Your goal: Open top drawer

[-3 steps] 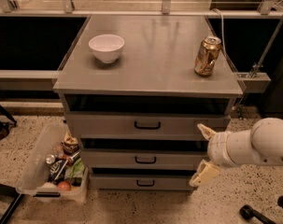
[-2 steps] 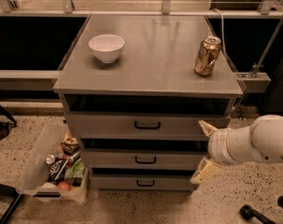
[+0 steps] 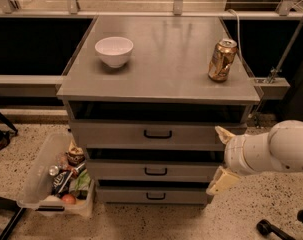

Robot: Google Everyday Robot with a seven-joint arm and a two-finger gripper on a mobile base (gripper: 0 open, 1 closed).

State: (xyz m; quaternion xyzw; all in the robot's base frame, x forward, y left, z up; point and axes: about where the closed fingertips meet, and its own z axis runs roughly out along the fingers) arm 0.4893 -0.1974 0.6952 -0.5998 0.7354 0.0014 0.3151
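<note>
The top drawer (image 3: 121, 133) is the widest grey front of three under the cabinet top, with a small black bar handle (image 3: 157, 134) at its centre. A dark gap shows above its front. My gripper (image 3: 221, 159) sits at the right end of the drawer fronts, on a white arm (image 3: 273, 146) coming in from the right. One cream fingertip (image 3: 222, 133) is level with the top drawer's right edge, the other (image 3: 220, 182) is down by the lower drawers. The fingers stand wide apart with nothing between them. The gripper is well right of the handle.
On the cabinet top (image 3: 161, 64) stand a white bowl (image 3: 114, 50) at the left and a gold can (image 3: 222, 59) at the right. Two narrower grey drawers (image 3: 156, 171) lie below. A clear bin (image 3: 56, 176) of items sits on the floor at the left.
The gripper and arm have shifted very slightly; the drawer fronts have not visibly moved.
</note>
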